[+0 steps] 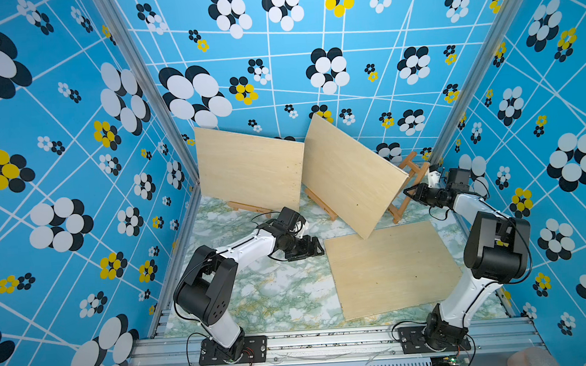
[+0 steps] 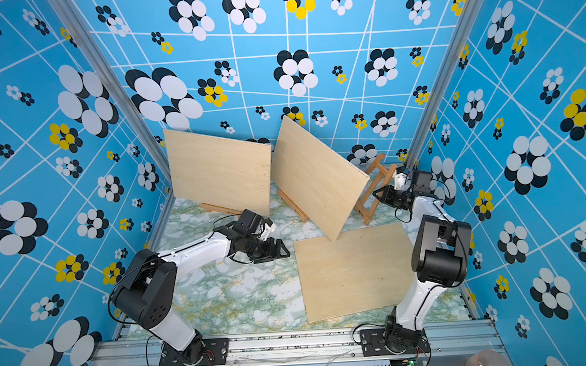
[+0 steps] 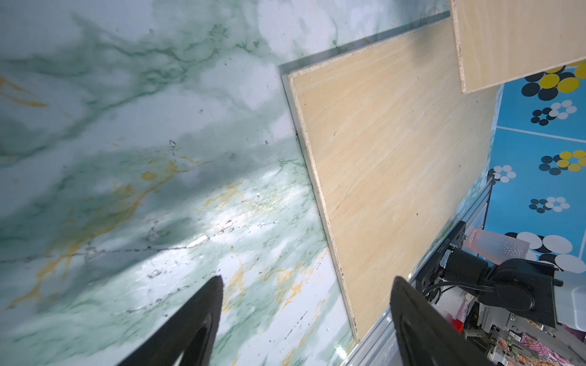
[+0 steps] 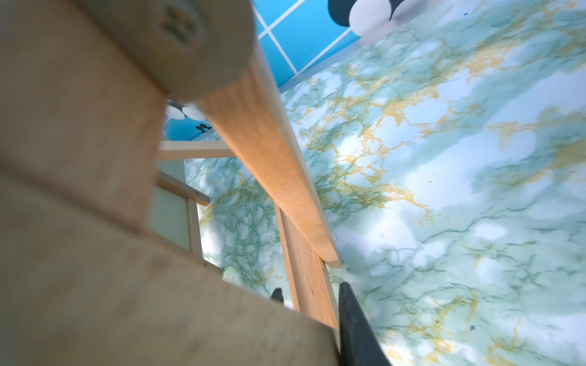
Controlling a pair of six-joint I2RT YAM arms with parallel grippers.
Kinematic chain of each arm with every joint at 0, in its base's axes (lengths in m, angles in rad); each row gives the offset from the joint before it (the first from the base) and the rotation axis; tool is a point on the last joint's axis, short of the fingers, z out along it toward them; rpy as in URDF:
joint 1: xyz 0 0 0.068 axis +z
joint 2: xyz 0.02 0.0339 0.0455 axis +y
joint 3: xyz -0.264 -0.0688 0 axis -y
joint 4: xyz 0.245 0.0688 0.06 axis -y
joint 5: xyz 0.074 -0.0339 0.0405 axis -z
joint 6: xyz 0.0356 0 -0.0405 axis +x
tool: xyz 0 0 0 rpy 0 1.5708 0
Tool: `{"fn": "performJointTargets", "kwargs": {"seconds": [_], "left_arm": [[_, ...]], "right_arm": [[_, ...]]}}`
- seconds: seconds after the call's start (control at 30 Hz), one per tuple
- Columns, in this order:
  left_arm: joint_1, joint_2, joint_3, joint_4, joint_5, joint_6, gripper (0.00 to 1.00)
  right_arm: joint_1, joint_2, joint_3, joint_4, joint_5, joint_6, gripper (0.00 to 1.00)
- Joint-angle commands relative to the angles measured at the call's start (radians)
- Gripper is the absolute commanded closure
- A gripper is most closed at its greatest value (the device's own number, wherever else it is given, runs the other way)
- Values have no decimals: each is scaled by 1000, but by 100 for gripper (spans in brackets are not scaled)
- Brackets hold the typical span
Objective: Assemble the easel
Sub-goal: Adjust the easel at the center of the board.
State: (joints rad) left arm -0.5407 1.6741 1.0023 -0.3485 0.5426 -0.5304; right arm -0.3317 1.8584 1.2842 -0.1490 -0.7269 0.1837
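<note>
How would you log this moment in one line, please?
left gripper: open, empty, near flat board | right gripper: shut on easel frame | flat board: not mounted

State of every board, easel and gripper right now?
left board: upright on left easel
middle board: tilted, askew on middle easel
flat board: lying on table
bare easel: no board, gripped
left gripper: open, empty
right gripper: shut on bare easel
</note>
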Motion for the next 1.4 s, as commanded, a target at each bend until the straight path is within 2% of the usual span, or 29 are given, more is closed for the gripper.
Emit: {"fn": "performJointTargets", "kwargs": {"seconds": [0.0,0.07,0.2,0.3,0.57,0.73,0.9,1.0,1.23,1.37], "left_arm": [[5,32,38,-40,0,17,16],[4,38,51,-49,-6,13,15],[3,38,64,-53,-18,1,15],[-1,47,70,-56,-20,-6,16],[-17,63,94,-76,-35,-12,16],[-26,70,98,-72,-39,-18,16],[-31,58,84,-67,-44,-20,16],[-29,45,72,-70,-46,-16,16],[-29,31,59,-61,-44,-19,16],[-30,30,71,-80,-44,-6,16]], "right_arm": [[-4,19,90,69,-55,62,99],[-4,25,123,54,-24,45,99],[-6,-1,88,111,77,41,99],[-7,-11,52,168,92,51,99],[6,34,101,138,70,19,98],[84,77,168,-11,71,-94,98],[126,85,145,-71,83,-134,98],[129,78,122,-88,81,-146,98],[129,127,171,-286,61,-212,97],[129,116,170,-366,101,-251,91]]}}
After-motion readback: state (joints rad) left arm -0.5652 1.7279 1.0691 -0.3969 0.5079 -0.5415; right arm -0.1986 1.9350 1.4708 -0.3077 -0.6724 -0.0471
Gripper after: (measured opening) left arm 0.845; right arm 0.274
